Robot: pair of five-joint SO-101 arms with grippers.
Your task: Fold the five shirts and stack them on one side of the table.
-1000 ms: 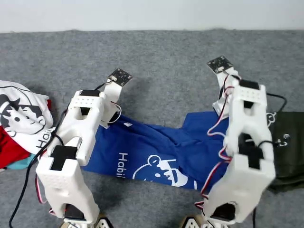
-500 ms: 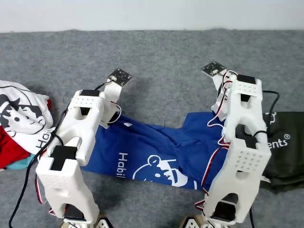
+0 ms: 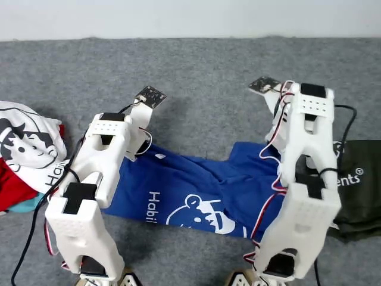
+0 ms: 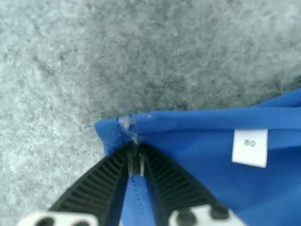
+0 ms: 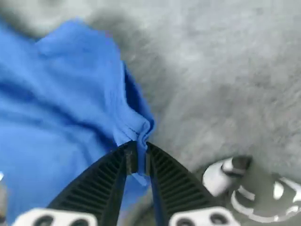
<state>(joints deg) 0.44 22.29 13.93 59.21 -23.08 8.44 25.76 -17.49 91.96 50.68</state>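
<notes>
We see a grey, felt-like tabletop (image 3: 202, 77) running up to a plain white wall (image 3: 190, 18) along the top of the high view. The left end effector (image 4: 134, 155) is pressed together on a seamed corner of the blue shirt (image 3: 196, 179). The right end effector (image 5: 138, 153) pinches another bunched edge of it. The shirt, a soft knit, lies rumpled at centre frame. A heap of shirts (image 3: 24, 149) sits at the left edge, a dark shirt (image 3: 360, 190) at the right.

Right arm (image 3: 306, 155) slightly further inward.
</notes>
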